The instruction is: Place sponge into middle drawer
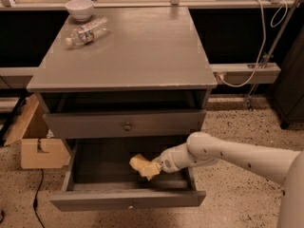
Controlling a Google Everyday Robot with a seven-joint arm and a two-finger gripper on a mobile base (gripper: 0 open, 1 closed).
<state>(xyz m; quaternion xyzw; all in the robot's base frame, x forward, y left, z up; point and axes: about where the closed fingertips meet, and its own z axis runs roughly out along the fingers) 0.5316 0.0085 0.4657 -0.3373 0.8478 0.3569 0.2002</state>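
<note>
The white arm reaches in from the right, placing the claw (pixel 153 168) inside the open middle drawer (pixel 127 200), right of centre. The claw is opening around the sponge (pixel 138 163), which sits crumpled at its tip over the drawer's dark interior; contact with the drawer floor cannot be determined. The upper drawer (pixel 85 125) is closed, and the counter (pixel 142 51) carries a plastic bottle (pixel 87 32) and a white bowl (pixel 80 8) at its far left.
</note>
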